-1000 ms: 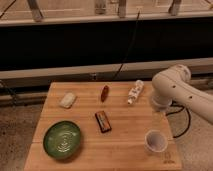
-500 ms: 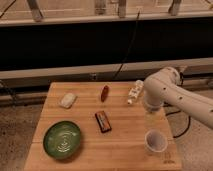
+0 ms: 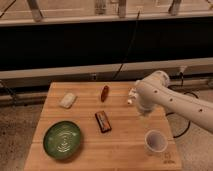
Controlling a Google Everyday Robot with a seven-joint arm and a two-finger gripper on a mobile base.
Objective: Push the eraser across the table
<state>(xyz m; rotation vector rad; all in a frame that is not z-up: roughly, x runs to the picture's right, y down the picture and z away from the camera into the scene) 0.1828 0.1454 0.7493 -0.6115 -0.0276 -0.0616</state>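
The eraser, a small black block with an orange-red stripe, lies near the middle of the wooden table. My white arm reaches in from the right. Its gripper hangs over the table's right-middle part, to the right of the eraser and slightly behind it, apart from it. The arm's bulk hides most of the gripper.
A green bowl sits at the front left. A cream lump lies at the back left and a dark-red pepper-like thing at the back middle. A white cup stands at the front right. A small white object shows by the arm.
My arm has swung left over the table, closer to the eraser, and now covers most of the white object at the back right. The eraser has not moved.
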